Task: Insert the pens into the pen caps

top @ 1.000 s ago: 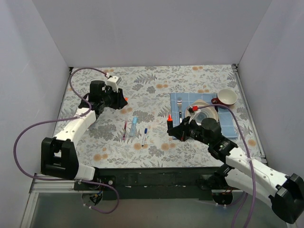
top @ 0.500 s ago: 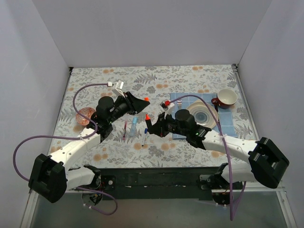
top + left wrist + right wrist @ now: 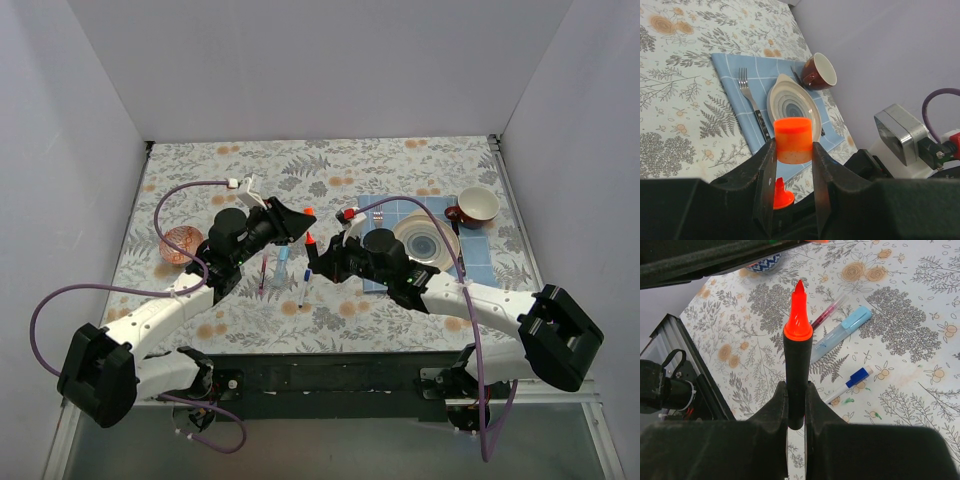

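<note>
My left gripper [image 3: 302, 220] is shut on the orange-red pen cap [image 3: 792, 140], held in the air over the table's middle. My right gripper [image 3: 320, 264] is shut on the thick black marker [image 3: 796, 365], upright, with its orange tip [image 3: 799, 315] pointing up. The tip [image 3: 781, 192] sits just below the cap, apart from it. On the table lie the thin maroon-red pen [image 3: 827, 312], the light-blue marker [image 3: 842, 335] and the thin white pen [image 3: 847, 385], which has a dark blue end. They also show in the top view: the maroon-red pen [image 3: 263, 272], the light-blue marker [image 3: 283, 265], the white pen [image 3: 303, 288].
A blue checked cloth [image 3: 480, 262] at the right carries a patterned plate [image 3: 430, 240] and a silver fork [image 3: 752, 97]. A maroon cup [image 3: 478, 205] stands at its far corner. A small bowl [image 3: 180, 243] sits at the left. White walls close in three sides.
Both arms swung in to the table's middle, the left with the cap and the right with the marker. Over the last half second cap and marker tip drew closer together.
</note>
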Robot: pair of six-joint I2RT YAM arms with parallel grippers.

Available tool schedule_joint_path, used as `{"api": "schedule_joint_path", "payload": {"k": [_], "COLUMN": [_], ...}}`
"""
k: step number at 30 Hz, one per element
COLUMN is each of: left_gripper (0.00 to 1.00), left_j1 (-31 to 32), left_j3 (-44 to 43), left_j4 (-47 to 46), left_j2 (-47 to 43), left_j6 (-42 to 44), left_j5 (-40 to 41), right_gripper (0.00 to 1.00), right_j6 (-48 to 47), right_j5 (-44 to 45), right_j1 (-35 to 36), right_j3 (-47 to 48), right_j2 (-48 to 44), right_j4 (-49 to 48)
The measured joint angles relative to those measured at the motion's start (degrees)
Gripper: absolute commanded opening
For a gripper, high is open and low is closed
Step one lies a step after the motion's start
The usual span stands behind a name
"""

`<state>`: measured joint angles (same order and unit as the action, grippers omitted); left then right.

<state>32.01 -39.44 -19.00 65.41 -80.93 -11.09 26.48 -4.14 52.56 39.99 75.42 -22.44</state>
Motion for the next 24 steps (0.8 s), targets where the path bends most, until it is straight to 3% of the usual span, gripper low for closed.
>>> {"api": "schedule_joint_path", "payload": {"k": [24], "left_gripper": [0.00], "left_j1": [1.68], "left_j3": [1.46], "left_j4": [2.38], "left_j2": [-0.13], "left_j6": [2.69], "left_j5": [1.95], "right_gripper": [0.01], "right_j6": [-1.18], "right_j5": [3.06], "right_j1": [0.09], "right_j3": [0.83], "right_j2": [0.09], "right_j4": [0.50]}}
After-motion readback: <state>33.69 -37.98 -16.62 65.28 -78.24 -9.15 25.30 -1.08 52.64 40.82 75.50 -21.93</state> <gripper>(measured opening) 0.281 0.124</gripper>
